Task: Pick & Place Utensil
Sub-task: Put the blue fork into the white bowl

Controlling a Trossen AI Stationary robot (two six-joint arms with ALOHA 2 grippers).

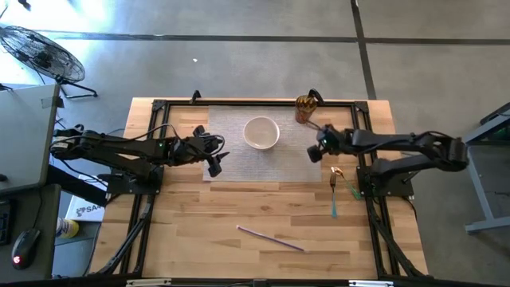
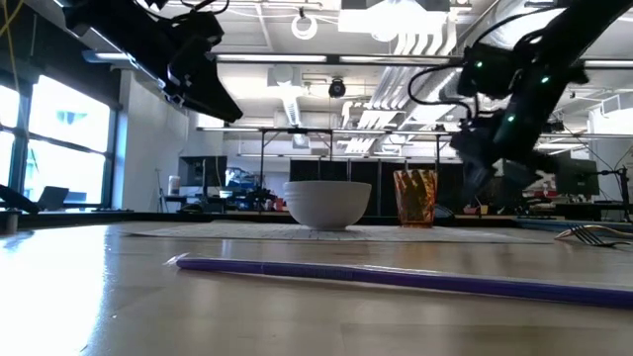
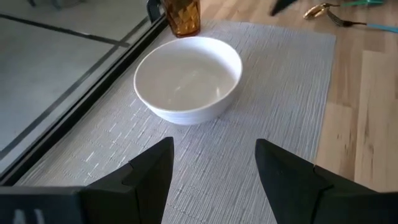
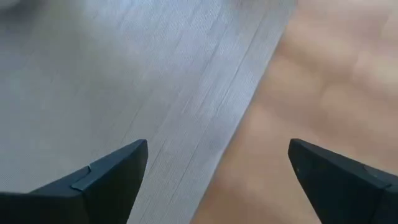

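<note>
A fork with a gold head and teal handle (image 1: 334, 194) lies flat on the wood near the table's right side; its tines show in the low view (image 2: 593, 234). A purple straw-like stick (image 1: 270, 237) lies on the wood toward the near edge. A white bowl (image 1: 260, 132) stands on a grey placemat (image 1: 239, 163), an amber glass (image 1: 304, 109) behind it. My right gripper (image 1: 316, 151) hovers open over the mat's right edge, above and beyond the fork. My left gripper (image 1: 213, 163) hovers open over the mat's left part, facing the bowl (image 3: 188, 78).
Black frame rails run around the table top (image 1: 151, 191). Bare wood lies between the mat and the near edge, with the purple stick there (image 2: 396, 277). A fan (image 1: 44, 52) stands on the floor beyond the table's far left corner.
</note>
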